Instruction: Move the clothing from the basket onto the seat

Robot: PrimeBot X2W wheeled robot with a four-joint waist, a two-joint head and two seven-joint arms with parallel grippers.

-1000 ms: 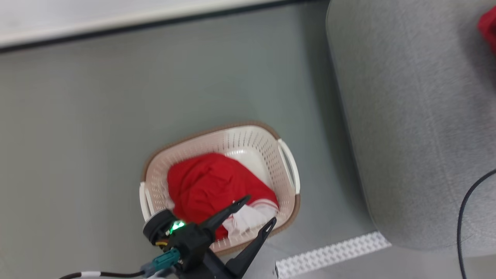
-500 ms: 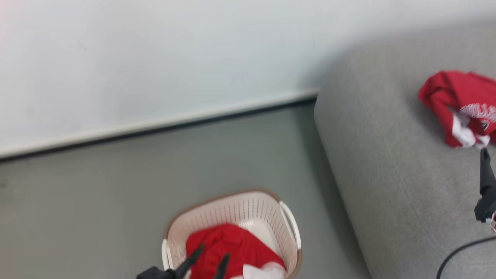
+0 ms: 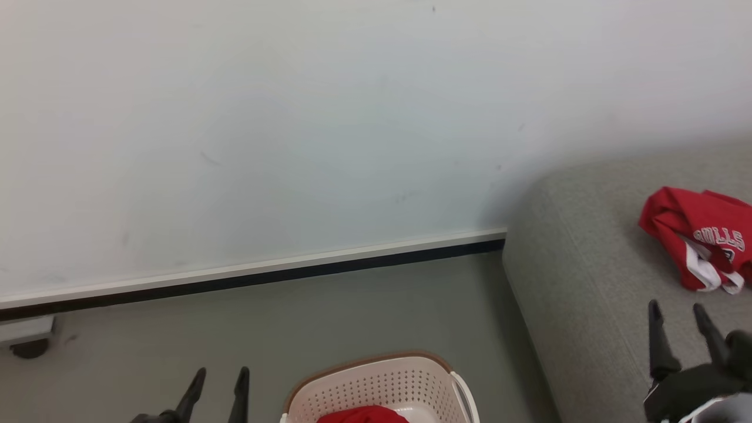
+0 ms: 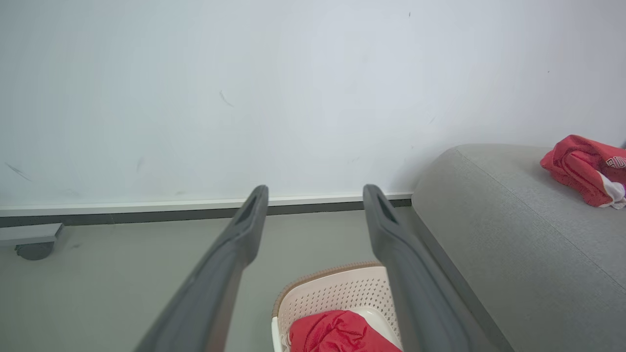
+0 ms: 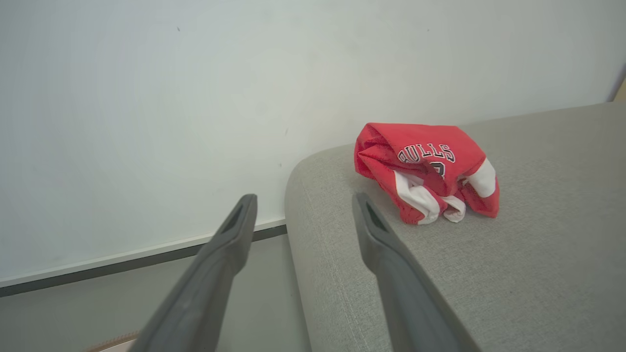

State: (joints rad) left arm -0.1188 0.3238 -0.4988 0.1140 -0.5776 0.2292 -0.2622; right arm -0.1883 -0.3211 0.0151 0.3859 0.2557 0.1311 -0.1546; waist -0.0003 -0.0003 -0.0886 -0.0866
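The jersey [image 3: 699, 241] lies bunched on the seat [image 3: 587, 305] at 3 o'clock in the head view, lettering up. It sits well in from the rounded edge, so it should not slide off, and I judge that piece delivered. The right gripper [image 3: 675, 306] hangs over the seat at 6 o'clock of the jersey, near it but apart, its two fingers spread wide with nothing between them, the stance of an arm with no load. More red cloth [image 4: 337, 332] lies in the basket [image 3: 382, 385], which stands on the floor [image 3: 352, 305] at 6 o'clock of the head view. The basket is just beside the seat's flank, probably so that an arm can pass from one to the other with little travel. The left gripper [image 3: 221, 373] shows at 7 o'clock, at 9 o'clock of the basket, jaws likewise wide and empty, fingers pointing toward the wall [image 3: 294, 117] and not over the cloth. The task looks part done. The next step would be to lower a gripper into the basket onto the red cloth, and the open jaws suit that.
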